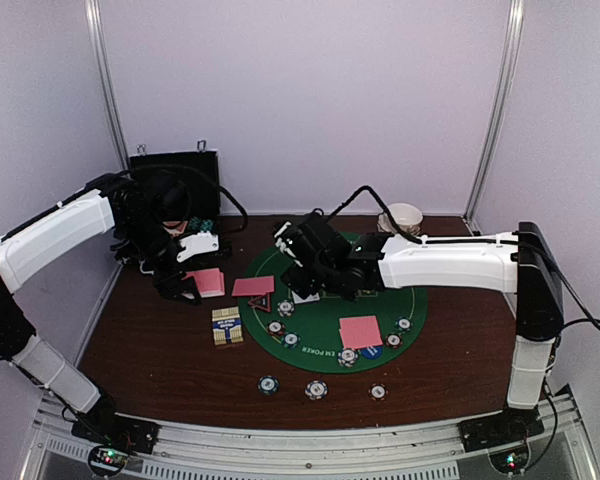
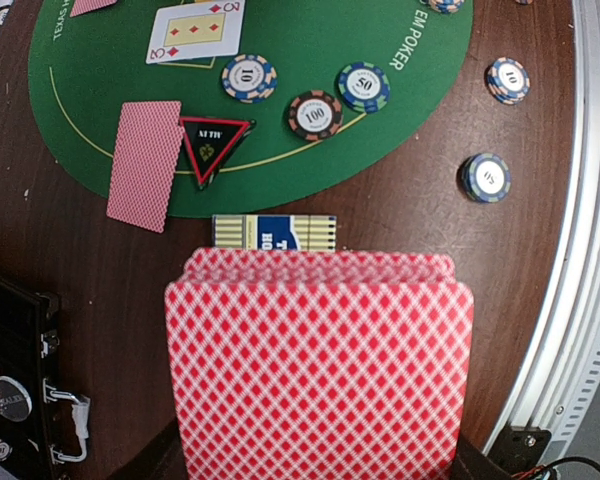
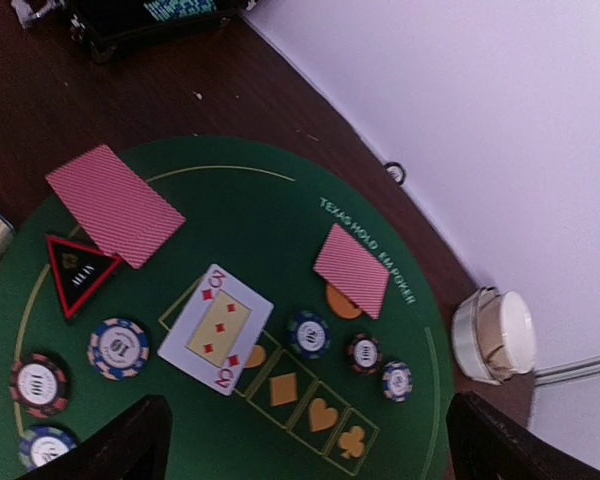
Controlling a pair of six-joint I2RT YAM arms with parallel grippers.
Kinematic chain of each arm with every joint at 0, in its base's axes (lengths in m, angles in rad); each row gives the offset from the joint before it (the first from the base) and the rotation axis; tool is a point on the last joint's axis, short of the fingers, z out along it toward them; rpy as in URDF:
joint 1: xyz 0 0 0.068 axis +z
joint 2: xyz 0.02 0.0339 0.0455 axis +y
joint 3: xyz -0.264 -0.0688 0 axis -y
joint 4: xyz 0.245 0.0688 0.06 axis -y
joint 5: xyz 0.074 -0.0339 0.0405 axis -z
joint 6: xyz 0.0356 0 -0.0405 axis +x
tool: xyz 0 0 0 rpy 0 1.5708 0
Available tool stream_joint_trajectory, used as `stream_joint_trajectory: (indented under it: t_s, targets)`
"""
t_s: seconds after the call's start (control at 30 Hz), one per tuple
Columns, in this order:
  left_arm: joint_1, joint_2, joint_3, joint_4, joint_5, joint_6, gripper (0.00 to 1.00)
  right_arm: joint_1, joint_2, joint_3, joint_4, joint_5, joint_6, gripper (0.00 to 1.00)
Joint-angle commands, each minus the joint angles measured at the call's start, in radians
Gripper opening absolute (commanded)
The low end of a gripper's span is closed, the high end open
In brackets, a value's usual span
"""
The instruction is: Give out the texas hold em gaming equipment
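My left gripper is shut on a deck of pink-backed playing cards, held over the brown table left of the green mat; the deck hides the fingers. My right gripper hangs open above the mat with nothing between its fingers. Below it lies a face-up three of diamonds. Face-down pink cards lie on the mat, the far one covering part of an orange disc. The black-and-red triangular marker sits by the left card. Striped poker chips lie around.
A card box lies on the table just ahead of the held deck. Three chips sit off the mat near the front edge. An open black case stands at the back left, white bowls at the back right.
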State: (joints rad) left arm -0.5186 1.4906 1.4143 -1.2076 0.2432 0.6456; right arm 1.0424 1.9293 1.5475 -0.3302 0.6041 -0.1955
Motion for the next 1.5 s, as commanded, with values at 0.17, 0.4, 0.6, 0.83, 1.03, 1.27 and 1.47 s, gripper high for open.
stream_joint_trajectory:
  t_s: [0.17, 0.4, 0.6, 0.83, 1.03, 1.27, 1.47]
  targets:
    - [0.002, -0.019, 0.022, 0.015, 0.005, 0.007, 0.00, -0.184, -0.144, 0.001, 0.055, -0.992, 0.787, 1.00]
    - [0.002, -0.019, 0.020, 0.021, 0.012, 0.008, 0.00, -0.180, -0.038, 0.004, 0.262, -1.308, 1.127, 0.99]
    - [0.002, -0.019, 0.023, 0.022, 0.018, 0.007, 0.00, -0.155, 0.048, 0.053, 0.322, -1.383, 1.234, 0.95]
    - [0.002, -0.022, 0.021, 0.021, 0.022, 0.006, 0.00, -0.135, 0.100, 0.032, 0.411, -1.435, 1.310, 0.91]
    - [0.002, -0.013, 0.028, 0.022, 0.028, 0.005, 0.00, -0.112, 0.148, 0.053, 0.498, -1.456, 1.370, 0.91]
    - [0.002, -0.012, 0.036, 0.021, 0.038, 0.001, 0.00, -0.095, 0.232, 0.116, 0.562, -1.466, 1.429, 0.88]
    - [0.002, -0.009, 0.036, 0.021, 0.042, 0.001, 0.00, -0.078, 0.315, 0.209, 0.609, -1.478, 1.484, 0.87]
